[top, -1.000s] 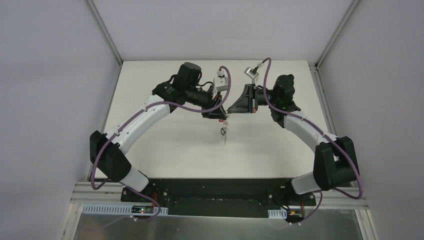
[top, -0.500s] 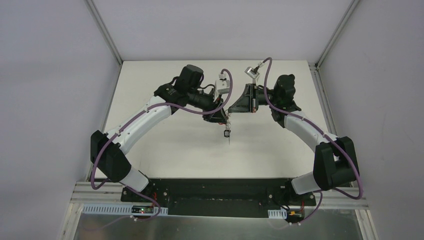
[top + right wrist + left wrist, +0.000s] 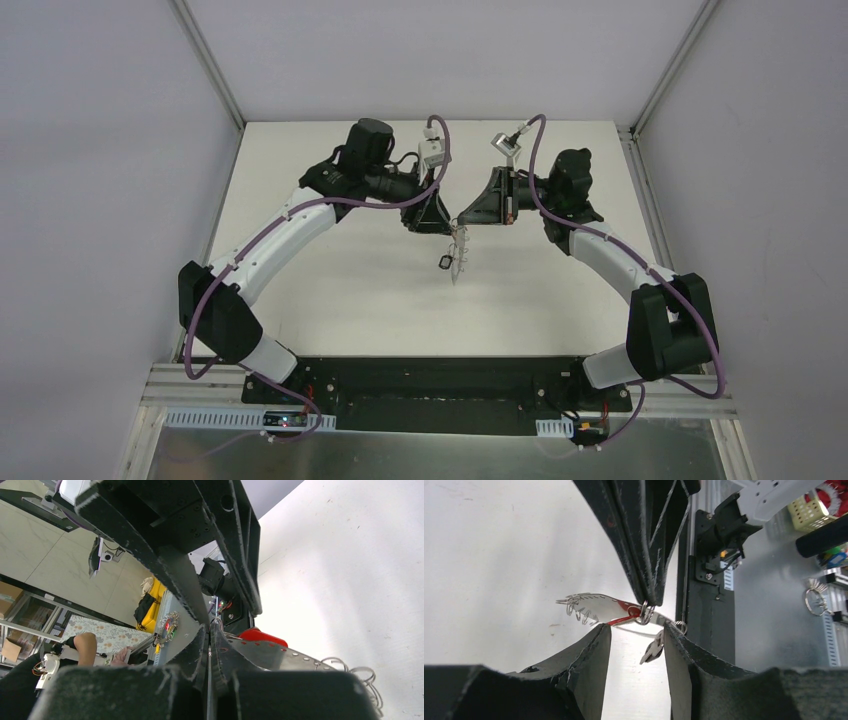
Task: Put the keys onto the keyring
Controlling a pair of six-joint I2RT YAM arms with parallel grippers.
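**Keyring hanging from right gripper, left gripper released**

The thin grey oval metal keyring (image 3: 457,252) hangs in the air over the middle of the white desk (image 3: 330,290), not touching it. It has small silver wire loops (image 3: 576,611) along one edge and a row of small holes in the band. The key with the bright red plastic head (image 3: 623,606) lies against the band, next to a small silver split ring (image 3: 644,615). A small plain metal key (image 3: 651,652) dangles below that. In the top view a dark oblong tag (image 3: 443,263) hangs at the keyring's left side.

The right gripper (image 3: 463,221) is clenched on the keyring's upper end, black fingertips pressed together. The left gripper (image 3: 635,628) sits just beside it, jaws apart and clamping nothing. The dangling key hangs in the gap between its fingers (image 3: 591,660); cannot tell whether the fingertips touch the band.
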